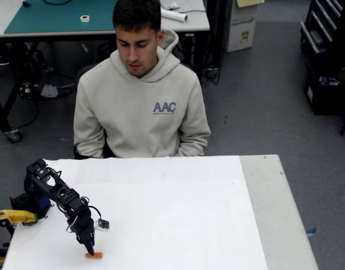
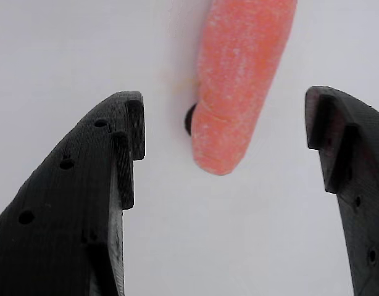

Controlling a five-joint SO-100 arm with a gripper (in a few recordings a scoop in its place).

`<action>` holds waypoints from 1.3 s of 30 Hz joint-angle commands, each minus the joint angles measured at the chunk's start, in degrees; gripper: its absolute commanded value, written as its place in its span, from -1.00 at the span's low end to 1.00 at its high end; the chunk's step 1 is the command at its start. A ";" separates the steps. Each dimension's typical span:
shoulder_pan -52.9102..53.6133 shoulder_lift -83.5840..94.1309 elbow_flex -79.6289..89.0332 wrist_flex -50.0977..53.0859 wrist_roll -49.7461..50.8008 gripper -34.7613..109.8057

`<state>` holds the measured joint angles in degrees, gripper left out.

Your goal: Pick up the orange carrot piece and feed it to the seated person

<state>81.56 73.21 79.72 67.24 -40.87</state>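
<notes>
Carrot lay at the near edge of the white paper-covered table (image 1: 178, 214): the small bright-orange stubby carrot piece (image 1: 94, 255) rested flat on the sheet in the fixed view, directly under the tip of the black two-finger gripper (image 1: 89, 247), which pointed almost straight down at it. In the wrist view the carrot piece (image 2: 239, 86) ran from the top edge down into the space between the two black fingers, its rounded end roughly level with the fingertips, and the gripper (image 2: 223, 123) stood spread apart with white surface visible on both sides of the carrot, so neither finger touched it. The left finger (image 2: 72, 209) and the right one sat well clear of the orange surface, the carrot lying a little nearer the right. The black jointed arm (image 1: 54, 191) bent over from its base at the table's left edge, beside a yellow clamp (image 1: 12, 216). Across the table, at its far side, sat the person in a light beige hoodie with blue "AAC" lettering (image 1: 141, 107), head tilted downward, well apart from the carrot. Behind the person stood a work table with a green cutting mat (image 1: 60, 17) and a roll of white tape (image 1: 85, 18).
</notes>
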 commanded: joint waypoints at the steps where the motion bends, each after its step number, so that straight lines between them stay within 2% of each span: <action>1: 0.88 1.85 -0.35 0.62 -0.88 -0.28; 9: 4.48 -0.18 -0.44 0.44 -1.32 -0.27; 18: 4.75 -0.62 -0.44 0.53 -9.32 -0.28; 39: 6.86 -4.13 -0.53 -0.70 -8.79 -0.28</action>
<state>87.71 68.12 79.63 66.97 -49.13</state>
